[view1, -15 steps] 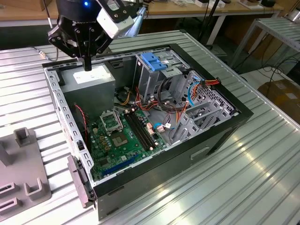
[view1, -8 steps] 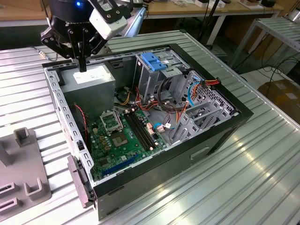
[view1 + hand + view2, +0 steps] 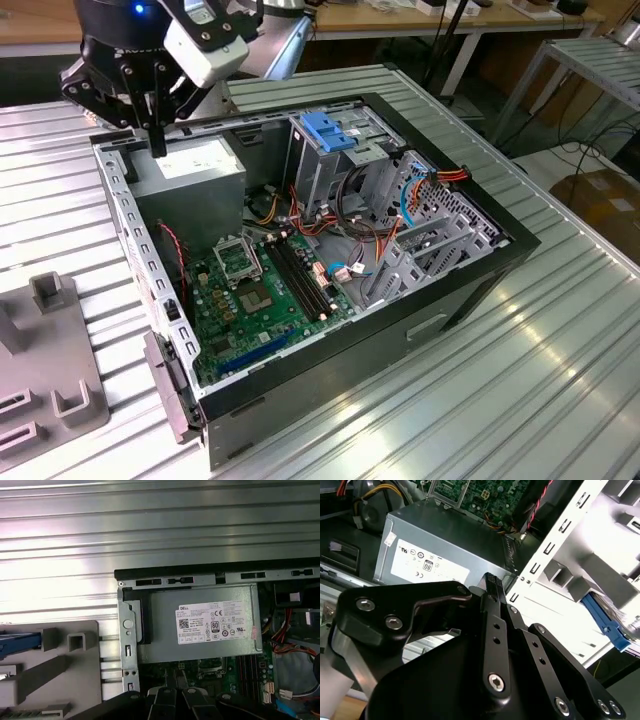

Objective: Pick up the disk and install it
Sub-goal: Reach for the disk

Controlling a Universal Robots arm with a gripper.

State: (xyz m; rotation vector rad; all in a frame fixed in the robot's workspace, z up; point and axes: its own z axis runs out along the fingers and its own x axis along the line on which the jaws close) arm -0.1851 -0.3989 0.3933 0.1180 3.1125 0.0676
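The disk lies in a grey holder beside the computer case. Its blue carrier rail shows in the second wrist view, and the same disk shows in the first wrist view. My black gripper hangs over the far corner of the open case, at the exterior view's left. It is above the grey box with the white label. The gripper is shut, with its fingers together and nothing between them. In the first wrist view the gripper sits over the motherboard edge, apart from the disk.
The open computer case lies on a ribbed metal table. A light-blue latch block tops the drive cage, with cables beside it. The grey holder stands at the exterior view's left. The green motherboard lies low inside the case.
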